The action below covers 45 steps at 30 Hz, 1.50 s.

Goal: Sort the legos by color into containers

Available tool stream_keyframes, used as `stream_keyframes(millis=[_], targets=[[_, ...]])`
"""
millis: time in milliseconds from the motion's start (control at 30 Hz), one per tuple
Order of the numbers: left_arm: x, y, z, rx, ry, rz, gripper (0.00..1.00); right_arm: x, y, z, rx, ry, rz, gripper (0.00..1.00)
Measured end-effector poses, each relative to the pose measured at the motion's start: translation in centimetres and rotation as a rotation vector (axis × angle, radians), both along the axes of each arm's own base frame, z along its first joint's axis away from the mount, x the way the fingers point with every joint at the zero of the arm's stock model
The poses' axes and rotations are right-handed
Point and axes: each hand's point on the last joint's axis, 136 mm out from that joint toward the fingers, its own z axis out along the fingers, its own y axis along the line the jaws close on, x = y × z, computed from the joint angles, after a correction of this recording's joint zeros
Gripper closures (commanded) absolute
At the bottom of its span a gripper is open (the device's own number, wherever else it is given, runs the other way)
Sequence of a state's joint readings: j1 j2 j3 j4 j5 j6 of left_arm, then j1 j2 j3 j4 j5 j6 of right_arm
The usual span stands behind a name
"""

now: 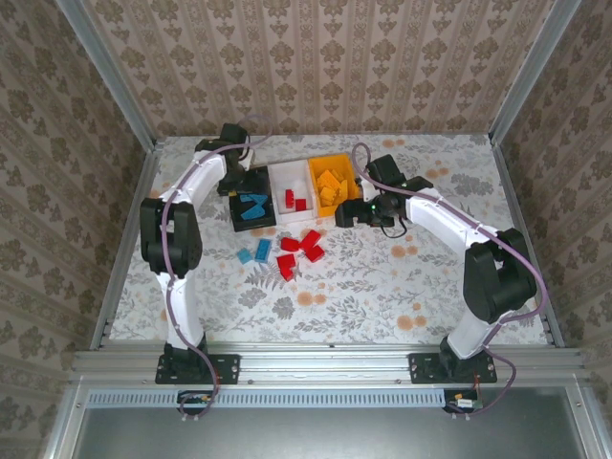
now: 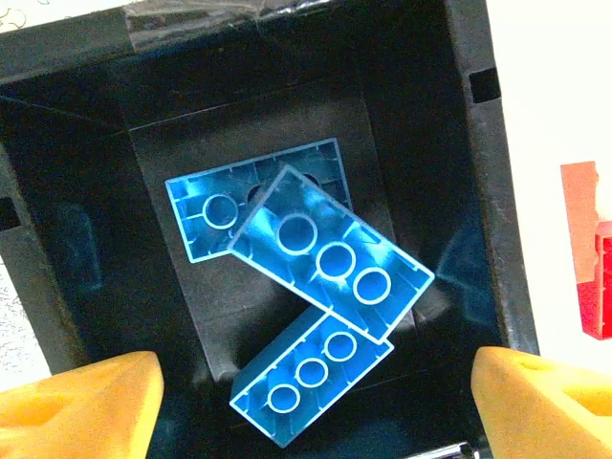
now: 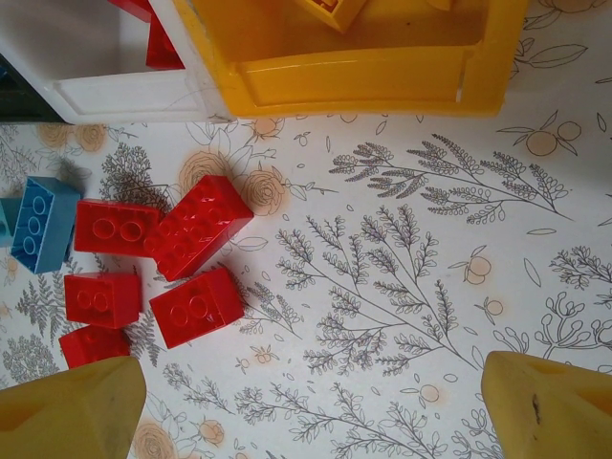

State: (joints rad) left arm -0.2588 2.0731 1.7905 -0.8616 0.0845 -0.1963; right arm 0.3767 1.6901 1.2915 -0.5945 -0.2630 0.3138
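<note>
My left gripper hangs open over the black container, its yellow fingers spread wide. Three blue legos lie hollow side up on the container's floor, overlapping each other, none between the fingers. In the top view this gripper is at the black container's far end. My right gripper is open over bare table, in front of the orange container. Several red legos and a blue lego lie to its left. The white container holds red legos.
The three containers stand joined in a row toward the back of the table, the orange one holding orange bricks. Loose red bricks and two blue ones lie in front of them. The floral tablecloth is walled on three sides.
</note>
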Motion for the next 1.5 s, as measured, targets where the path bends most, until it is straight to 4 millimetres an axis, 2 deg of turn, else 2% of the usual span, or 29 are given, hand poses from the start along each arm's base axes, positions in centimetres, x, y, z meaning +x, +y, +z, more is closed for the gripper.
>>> stream_keyframes(millis=[100,200,367,467,533,667,767,933,1200,1500], targets=[[-0.9,0.3,0.3,-0.003,-0.001,0.001,0.12,0.1,0.0,0.1,0.001,-0.002,0.000,0.08],[-2.6,0.8,1.6,-0.012,-0.014,0.003,0.11,0.1,0.0,0.1,0.001,-0.003,0.000,0.08],[-7.1,1.7,5.0,-0.046,-0.090,-0.003,0.10,-0.1,0.0,0.0,-0.001,0.003,0.000,0.07],[-10.3,2.1,5.5,-0.060,-0.114,-0.005,0.11,-0.1,0.0,0.1,0.000,0.003,0.000,0.08],[-12.4,2.3,4.5,-0.064,-0.101,-0.003,0.11,-0.1,0.1,0.1,0.005,0.006,0.002,0.08],[-16.1,2.1,0.3,-0.054,-0.008,-0.001,0.13,-0.2,0.3,0.2,0.019,0.012,0.006,0.08],[-17.9,2.5,-2.6,-0.043,0.069,0.029,0.16,-0.3,0.5,0.2,0.030,0.017,0.009,0.08],[-18.4,2.8,-5.0,-0.044,0.112,0.110,0.23,-0.3,0.5,0.2,0.032,0.018,0.011,0.07],[-16.9,3.1,-5.2,-0.056,0.079,0.245,0.25,-0.2,0.7,0.3,0.039,0.010,0.013,0.07],[-16.3,3.4,-7.2,-0.041,0.125,0.341,0.26,-0.1,0.9,0.5,0.054,0.007,0.017,0.07]])
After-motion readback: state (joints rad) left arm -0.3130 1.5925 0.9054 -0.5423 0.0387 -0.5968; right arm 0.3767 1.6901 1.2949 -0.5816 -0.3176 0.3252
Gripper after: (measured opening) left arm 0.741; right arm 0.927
